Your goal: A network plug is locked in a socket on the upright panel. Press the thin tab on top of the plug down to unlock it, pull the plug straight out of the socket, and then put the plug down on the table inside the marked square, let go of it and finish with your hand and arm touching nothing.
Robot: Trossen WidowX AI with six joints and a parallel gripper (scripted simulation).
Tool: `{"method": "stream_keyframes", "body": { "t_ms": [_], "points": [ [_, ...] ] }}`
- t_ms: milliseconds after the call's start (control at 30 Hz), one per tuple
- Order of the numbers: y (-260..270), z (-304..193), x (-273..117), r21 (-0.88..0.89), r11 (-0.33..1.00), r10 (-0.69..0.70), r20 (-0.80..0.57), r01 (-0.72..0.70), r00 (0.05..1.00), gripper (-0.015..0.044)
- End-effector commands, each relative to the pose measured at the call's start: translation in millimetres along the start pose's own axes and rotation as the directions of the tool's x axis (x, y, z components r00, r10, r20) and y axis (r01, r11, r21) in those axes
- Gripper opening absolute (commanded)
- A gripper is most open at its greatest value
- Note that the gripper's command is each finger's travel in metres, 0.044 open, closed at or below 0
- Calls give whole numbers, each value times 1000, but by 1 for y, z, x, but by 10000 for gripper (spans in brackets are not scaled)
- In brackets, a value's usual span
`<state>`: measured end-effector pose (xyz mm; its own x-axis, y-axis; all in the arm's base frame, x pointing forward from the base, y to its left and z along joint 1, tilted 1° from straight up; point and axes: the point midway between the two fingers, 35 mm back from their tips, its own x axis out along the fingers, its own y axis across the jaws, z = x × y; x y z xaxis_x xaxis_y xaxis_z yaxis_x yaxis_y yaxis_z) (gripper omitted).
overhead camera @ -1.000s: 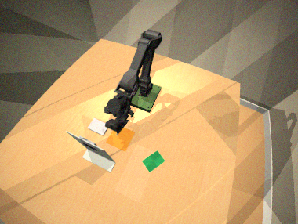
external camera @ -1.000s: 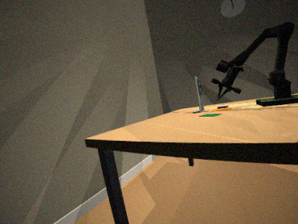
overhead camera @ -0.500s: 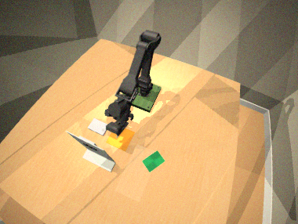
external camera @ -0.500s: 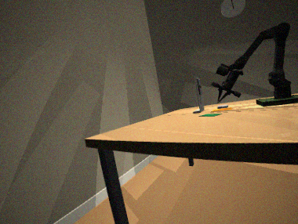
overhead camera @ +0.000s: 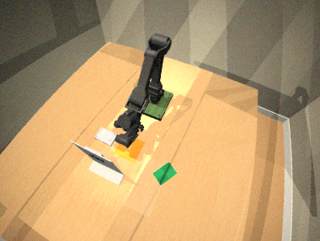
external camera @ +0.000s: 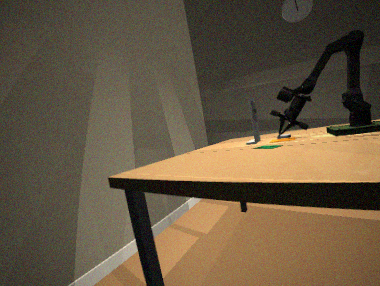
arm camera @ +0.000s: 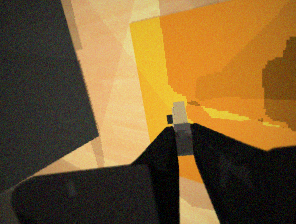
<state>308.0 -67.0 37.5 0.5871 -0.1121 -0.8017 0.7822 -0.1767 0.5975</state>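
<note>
1. Top view: black arm bent low over the wooden bench (overhead camera: 219, 168), black parallel-jaw gripper (overhead camera: 126, 138) at the near edge of the flat orange marked square (overhead camera: 131, 150). Upright grey panel (overhead camera: 97, 157) just beside it, on a white base; flat green square (overhead camera: 164, 173) apart.
2. Exterior view: gripper (external camera: 283, 131) pointing down, tip just above the orange square (external camera: 283, 140), panel (external camera: 255, 122) nearby.
3. Wrist view: jaws pinching the small pale grey network plug (arm camera: 181, 126), held over the orange square's (arm camera: 225, 60) edge; contact with the bench not discernible.
</note>
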Motion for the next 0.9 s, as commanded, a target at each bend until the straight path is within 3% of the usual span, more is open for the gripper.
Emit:
{"method": "stream_keyframes", "body": {
  "t_ms": [0, 867],
  "points": [
    [-10, 1, 6, 2, 1000, -17, 3, 17, 1000, 0],
    [-9, -2, 10, 3, 1000, -17, 3, 17, 1000, 0]
  ]
}}
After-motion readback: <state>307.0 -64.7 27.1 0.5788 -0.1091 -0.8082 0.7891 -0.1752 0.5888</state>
